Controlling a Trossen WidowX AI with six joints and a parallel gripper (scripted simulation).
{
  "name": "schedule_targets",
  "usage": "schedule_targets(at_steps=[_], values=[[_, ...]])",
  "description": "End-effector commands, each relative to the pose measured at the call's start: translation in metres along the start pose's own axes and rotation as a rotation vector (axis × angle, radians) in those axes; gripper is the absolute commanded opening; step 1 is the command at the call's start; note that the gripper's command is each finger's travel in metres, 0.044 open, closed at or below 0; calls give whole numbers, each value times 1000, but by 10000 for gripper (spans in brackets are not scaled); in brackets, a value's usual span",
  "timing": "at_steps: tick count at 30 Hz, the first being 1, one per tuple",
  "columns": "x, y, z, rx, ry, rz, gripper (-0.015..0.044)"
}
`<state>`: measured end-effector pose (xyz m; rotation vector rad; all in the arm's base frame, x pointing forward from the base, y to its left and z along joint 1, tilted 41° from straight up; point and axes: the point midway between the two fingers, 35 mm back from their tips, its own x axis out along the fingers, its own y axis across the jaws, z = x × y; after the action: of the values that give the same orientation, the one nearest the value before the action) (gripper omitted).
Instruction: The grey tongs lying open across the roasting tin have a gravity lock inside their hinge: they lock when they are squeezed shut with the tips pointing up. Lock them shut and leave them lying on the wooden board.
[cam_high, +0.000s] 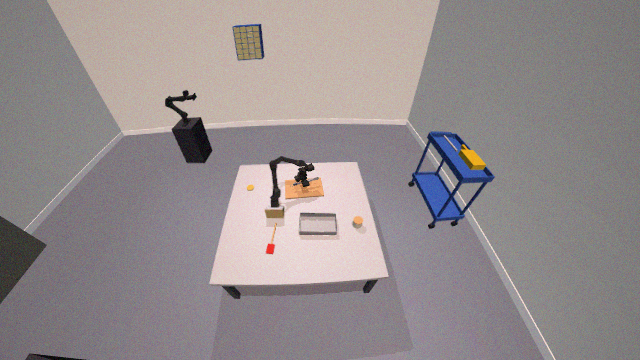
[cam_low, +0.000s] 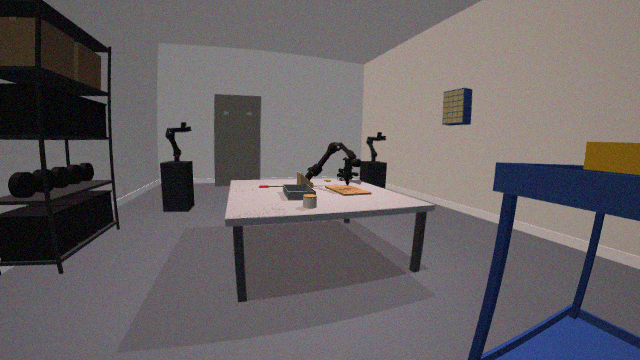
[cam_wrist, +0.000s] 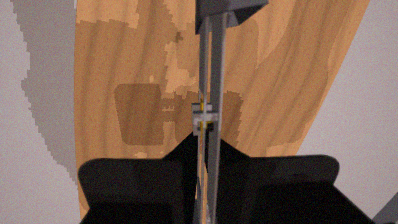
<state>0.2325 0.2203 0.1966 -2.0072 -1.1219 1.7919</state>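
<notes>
The grey tongs (cam_high: 314, 179) (cam_wrist: 216, 65) run between the fingers of my black gripper (cam_high: 305, 184) (cam_low: 348, 183) (cam_wrist: 205, 150), which is shut on them. In the wrist view their two arms lie close together, nearly parallel, with a dark block at the top end and a small grey and yellow piece midway. They are held roughly level, low over the wooden board (cam_high: 318, 192) (cam_low: 361, 192) (cam_wrist: 100, 60). Whether they touch it, and whether the lock has caught, cannot be told. The roasting tin (cam_high: 318, 233) (cam_low: 299, 194) holds no tongs.
An orange-topped round pot (cam_high: 358, 221) (cam_low: 310, 202) stands right of the tin. A red-headed spatula (cam_high: 270, 248) lies near the table's front left. A brown upright block (cam_high: 274, 212) stands by the arm's base. A small yellow disc (cam_high: 250, 187) lies at the back left.
</notes>
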Motion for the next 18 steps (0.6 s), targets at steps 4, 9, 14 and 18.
schedule_targets(at_steps=[4, 9, 14, 18], values=[[0, 0, 0, 0, 0, 0, 60], [0, 0, 0, 0, 0, 0, 191], [0, 0, 0, 0, 0, 0, 323], [0, 0, 0, 0, 0, 0, 427]])
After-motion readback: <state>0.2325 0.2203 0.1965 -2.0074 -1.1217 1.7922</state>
